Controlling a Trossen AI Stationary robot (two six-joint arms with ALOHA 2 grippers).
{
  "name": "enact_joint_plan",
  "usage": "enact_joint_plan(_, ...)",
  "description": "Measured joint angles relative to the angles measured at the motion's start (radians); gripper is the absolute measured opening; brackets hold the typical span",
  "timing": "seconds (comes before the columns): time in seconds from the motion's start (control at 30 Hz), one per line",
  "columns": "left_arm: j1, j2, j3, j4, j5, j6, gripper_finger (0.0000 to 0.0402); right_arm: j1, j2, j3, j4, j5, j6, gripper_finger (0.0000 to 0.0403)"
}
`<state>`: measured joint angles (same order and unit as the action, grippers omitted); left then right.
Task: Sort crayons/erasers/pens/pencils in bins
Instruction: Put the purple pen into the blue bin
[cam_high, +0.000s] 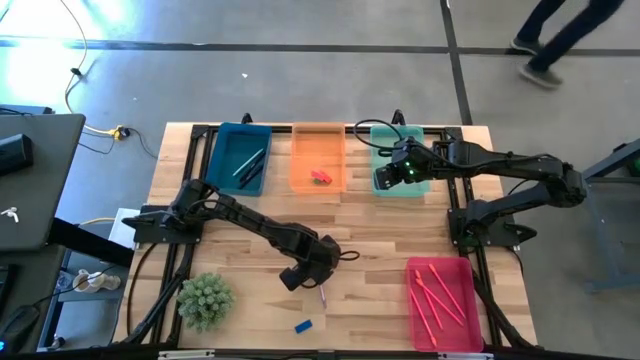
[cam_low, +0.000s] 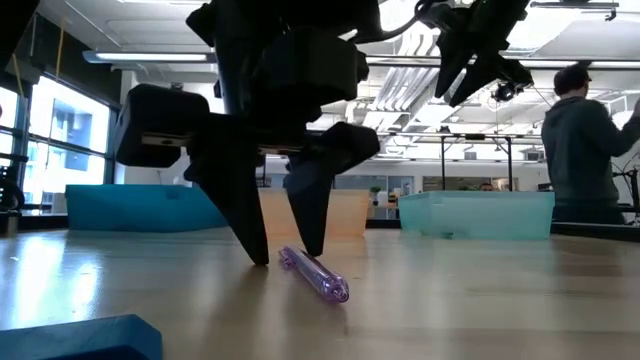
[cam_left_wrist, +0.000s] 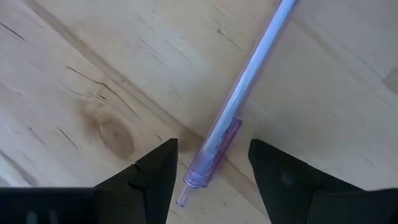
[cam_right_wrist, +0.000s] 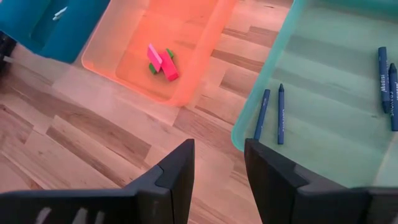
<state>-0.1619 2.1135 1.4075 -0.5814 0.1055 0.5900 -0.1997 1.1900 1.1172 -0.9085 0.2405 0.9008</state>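
A translucent purple pen (cam_left_wrist: 249, 74) lies flat on the wood near the table's middle front. My left gripper (cam_left_wrist: 214, 149) is open and low over it, with one finger on each side of the pen's clip end (cam_left_wrist: 217, 140) and a gap showing on both sides. In the low view the fingertips (cam_low: 260, 258) reach down to the tabletop beside the pen (cam_low: 318, 276). My right gripper (cam_right_wrist: 217, 165) is open and empty, hovering above the near edge of the teal-green bin (cam_high: 400, 160). A blue eraser (cam_high: 303, 325) lies on the table near the front edge.
Along the far edge stand the blue bin (cam_high: 240, 158) with pens, the orange bin (cam_high: 318, 158) with pink-red and green erasers (cam_right_wrist: 161, 62), and the teal-green bin holding blue crayons (cam_right_wrist: 270, 115). The pink-red bin (cam_high: 440, 300) with red sticks sits front right. A green plant (cam_high: 205, 298) stands front left. A person (cam_low: 585, 140) is beyond the table.
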Motion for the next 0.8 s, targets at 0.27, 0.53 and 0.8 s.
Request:
enact_joint_plan(0.27, 0.002, 0.007, 0.000, -0.024, 0.040, 0.007, 0.0128, 0.000, 0.000, 0.000, 0.000, 0.000, 0.000, 0.0133)
enact_joint_plan(0.53, 0.018, 0.007, -0.001, -0.036, 0.054, 0.008, 0.0057, 0.000, 0.000, 0.000, 0.000, 0.000, 0.000, 0.0133)
enact_joint_plan(0.8, 0.018, 0.007, -0.001, -0.043, 0.053, -0.003, 0.0032, 0.000, 0.000, 0.000, 0.000, 0.000, 0.000, 0.0133)
